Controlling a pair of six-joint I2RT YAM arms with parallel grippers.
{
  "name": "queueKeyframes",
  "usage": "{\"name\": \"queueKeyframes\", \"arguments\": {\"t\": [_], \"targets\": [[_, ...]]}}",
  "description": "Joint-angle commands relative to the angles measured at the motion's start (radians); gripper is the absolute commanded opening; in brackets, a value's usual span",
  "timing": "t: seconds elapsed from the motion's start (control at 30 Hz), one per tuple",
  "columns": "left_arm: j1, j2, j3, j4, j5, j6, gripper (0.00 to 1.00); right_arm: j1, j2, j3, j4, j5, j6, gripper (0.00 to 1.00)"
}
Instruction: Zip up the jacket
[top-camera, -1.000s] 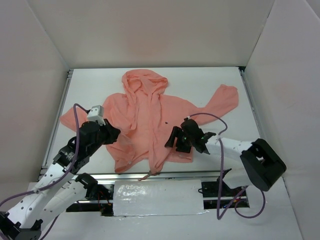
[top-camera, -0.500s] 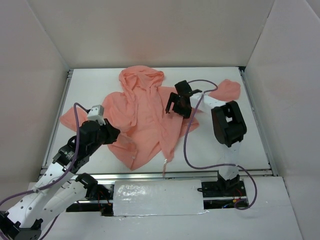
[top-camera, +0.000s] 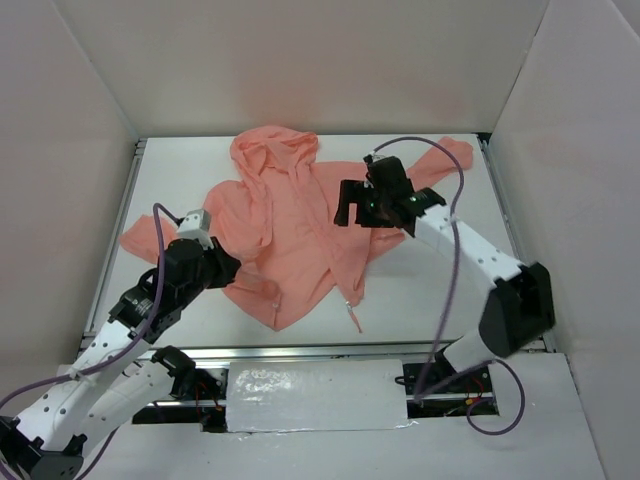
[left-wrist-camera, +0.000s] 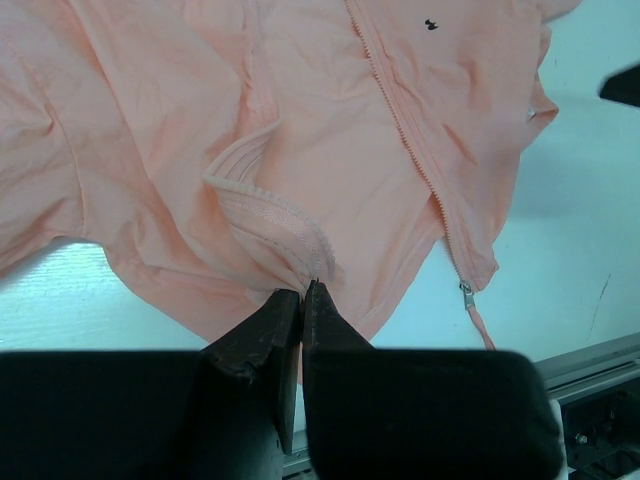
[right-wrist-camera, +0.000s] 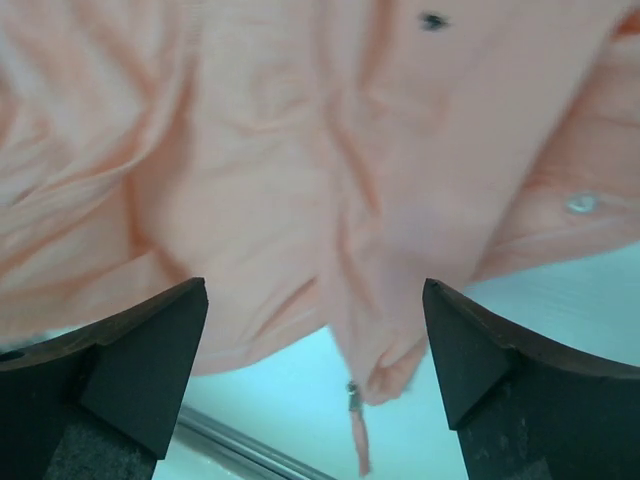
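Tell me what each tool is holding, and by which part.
The left tool pinches the jacket by a folded edge near its bottom hem. The right tool is open above it, holding nothing.

Location type: robotics laboratory test cell.

Identifying features:
- The work area is a flat white surface (top-camera: 440, 300) closed in at the back and both sides by plain white panels (top-camera: 300, 70).
- A metal frame (top-camera: 116, 240) borders the surface.
- Two white-and-black robot arms, the left arm (top-camera: 120, 330) and the right arm (top-camera: 470, 250), are mounted at the near edge.
- Purple cables (top-camera: 152, 260) run exposed along both arms.
- A white wrapped block (top-camera: 315, 398) sits between the arm bases.
- The only soft item, a jacket (top-camera: 290, 230), lies spread on the surface.
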Motion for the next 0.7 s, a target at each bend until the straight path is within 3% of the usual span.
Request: {"name": "queueKeyframes", "arguments": {"t": [0.0, 0.07, 0.27, 0.47, 0.67], "targets": [[-0.001, 0.006, 0.051, 0.017, 0.011, 0.021, 0.00, 0.066, -0.130, -0.143, 0.071, -0.044, -0.057, 0.94], [-0.001, 0.000, 0.053, 0.018, 0.021, 0.022, 0.00, 0.096, -0.135, -0.180, 0.053, -0.079, -0.051, 0.81], [-0.001, -0.002, 0.070, 0.009, 0.070, 0.041, 0.00, 0.212, -0.043, -0.248, -0.044, 0.076, -0.048, 0.75], [-0.001, 0.000, 0.060, 0.012, 0.106, 0.048, 0.00, 0.263, 0.037, -0.267, -0.056, 0.062, -0.048, 0.71], [-0.001, -0.003, 0.051, 0.020, 0.126, 0.048, 0.00, 0.284, 0.146, -0.259, -0.042, 0.062, -0.036, 0.51]]}}
